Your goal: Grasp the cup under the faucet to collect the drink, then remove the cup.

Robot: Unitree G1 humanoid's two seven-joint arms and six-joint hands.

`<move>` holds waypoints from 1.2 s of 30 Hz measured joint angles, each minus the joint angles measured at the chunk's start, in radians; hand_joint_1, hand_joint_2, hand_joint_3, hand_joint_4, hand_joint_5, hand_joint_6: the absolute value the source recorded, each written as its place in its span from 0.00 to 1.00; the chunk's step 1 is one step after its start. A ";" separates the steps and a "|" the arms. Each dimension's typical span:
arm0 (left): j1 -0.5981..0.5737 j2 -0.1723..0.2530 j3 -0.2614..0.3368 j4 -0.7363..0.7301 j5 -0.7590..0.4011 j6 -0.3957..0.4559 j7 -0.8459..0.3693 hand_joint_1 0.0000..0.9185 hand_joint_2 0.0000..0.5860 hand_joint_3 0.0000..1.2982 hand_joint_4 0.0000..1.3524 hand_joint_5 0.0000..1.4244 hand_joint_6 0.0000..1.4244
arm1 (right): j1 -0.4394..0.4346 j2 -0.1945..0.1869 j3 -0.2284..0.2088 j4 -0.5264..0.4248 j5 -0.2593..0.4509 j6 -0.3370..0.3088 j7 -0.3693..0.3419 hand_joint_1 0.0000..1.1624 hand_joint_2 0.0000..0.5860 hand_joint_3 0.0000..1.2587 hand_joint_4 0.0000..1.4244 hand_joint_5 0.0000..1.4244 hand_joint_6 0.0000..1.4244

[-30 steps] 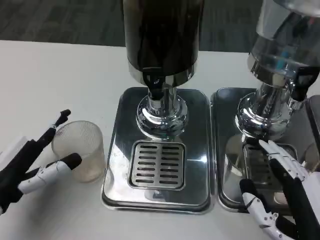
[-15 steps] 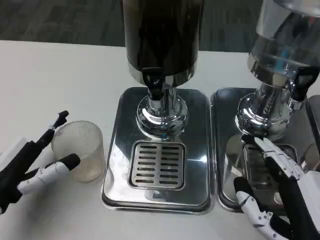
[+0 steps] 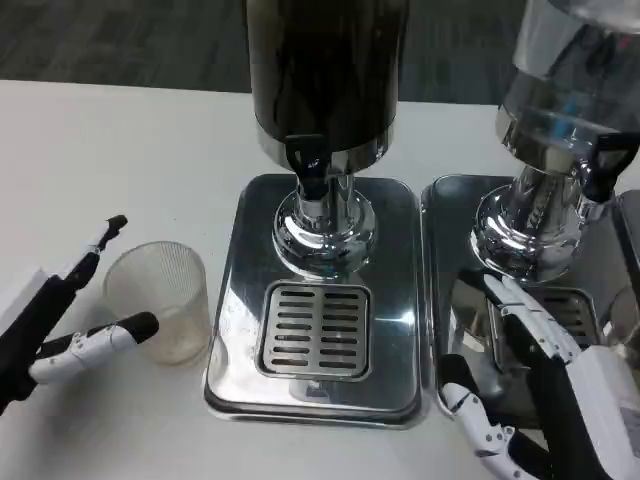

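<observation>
By the left fingers [image 3: 110,335] stands a cup [image 3: 158,300] of clear, finely ribbed plastic, faintly frosted. Beside it, the drip tray [image 3: 235,300] is mirror-polished metal with a slotted grille [image 3: 315,328]. Its dispenser [image 3: 322,70] has a dark glossy tank on a chrome base. The white bench [image 3: 120,160] looks smooth and matt. Ahead of the right fingers [image 3: 525,310], the second dispenser [image 3: 570,80] is clear plastic on chrome.

One clear cup [image 3: 157,300], two dispensers [image 3: 323,110] [image 3: 565,130], three steel drip trays [image 3: 232,290] [image 3: 440,300], two hands [image 3: 50,330] [image 3: 560,390].
</observation>
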 measured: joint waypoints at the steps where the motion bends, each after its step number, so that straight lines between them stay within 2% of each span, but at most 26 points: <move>1: -0.004 0.006 -0.010 0.004 0.013 -0.001 0.026 0.02 0.00 0.00 0.00 0.05 0.11 | -0.003 0.001 0.007 0.005 0.000 0.000 -0.002 0.23 0.65 0.14 0.08 0.09 0.12; 5: -0.031 0.019 -0.041 0.017 0.080 -0.001 0.132 0.04 0.00 0.00 0.00 0.05 0.12 | -0.009 0.001 0.012 0.020 0.001 0.001 -0.009 0.23 0.65 0.14 0.08 0.09 0.12; 14: -0.079 0.019 -0.130 0.068 0.193 -0.009 0.309 0.06 0.00 0.00 0.00 0.07 0.13 | -0.006 0.001 0.015 0.026 0.000 0.003 -0.020 0.23 0.65 0.14 0.08 0.09 0.12; 25: -0.107 0.014 -0.190 0.141 0.196 -0.012 0.360 0.05 0.00 0.00 0.00 0.07 0.13 | -0.005 -0.001 0.011 0.024 0.006 0.010 -0.020 0.23 0.65 0.14 0.08 0.09 0.13; 36: -0.119 -0.009 -0.197 0.181 0.191 -0.006 0.362 0.08 0.01 0.00 0.01 0.10 0.16 | -0.006 -0.005 0.010 0.022 0.020 0.011 -0.017 0.23 0.65 0.15 0.09 0.10 0.13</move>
